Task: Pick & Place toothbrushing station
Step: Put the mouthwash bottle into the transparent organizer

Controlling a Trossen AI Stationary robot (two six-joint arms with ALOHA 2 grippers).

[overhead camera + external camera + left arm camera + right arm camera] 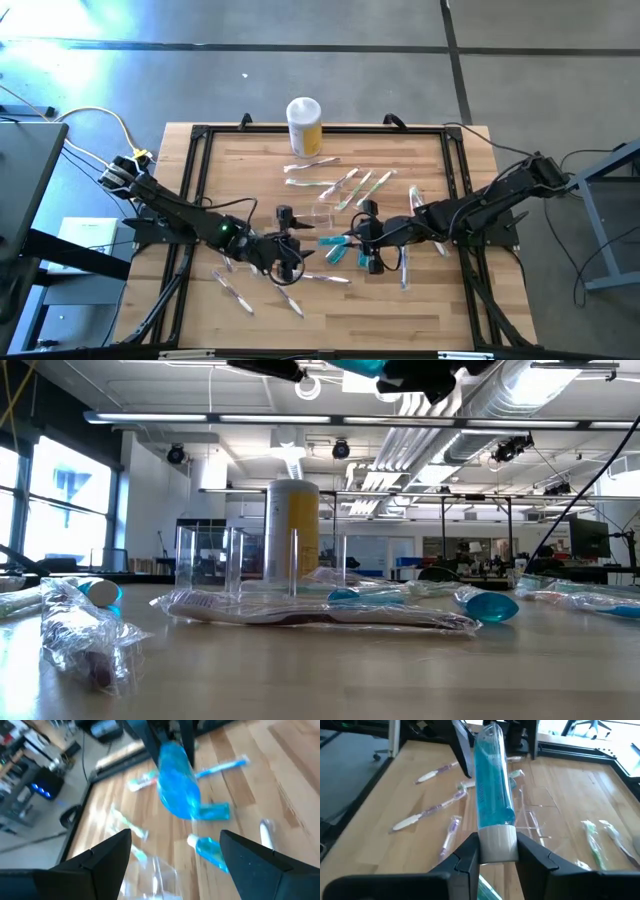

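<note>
The toothbrushing station is a small clear container standing on its base on the wood at mid-table; it also shows in the low view. My right gripper is just to its near right, shut on a blue see-through tube with a white cap. My left gripper faces it from the left, open, its fingertips just short of the tube's far end without touching it. Both grippers are above the table, at the top edge of the low view. My right gripper pinches the tube's white cap end between its two fingers. The fingers come about level from the table's right and lie along the tube. The tube is lifted clear of the table and points away from the gripper toward my left gripper.
A white-lidded yellow jar stands at the far edge. Several wrapped toothbrushes lie around the container and near the front. Small blue tubes lie on the wood under the grippers. A black frame borders the table.
</note>
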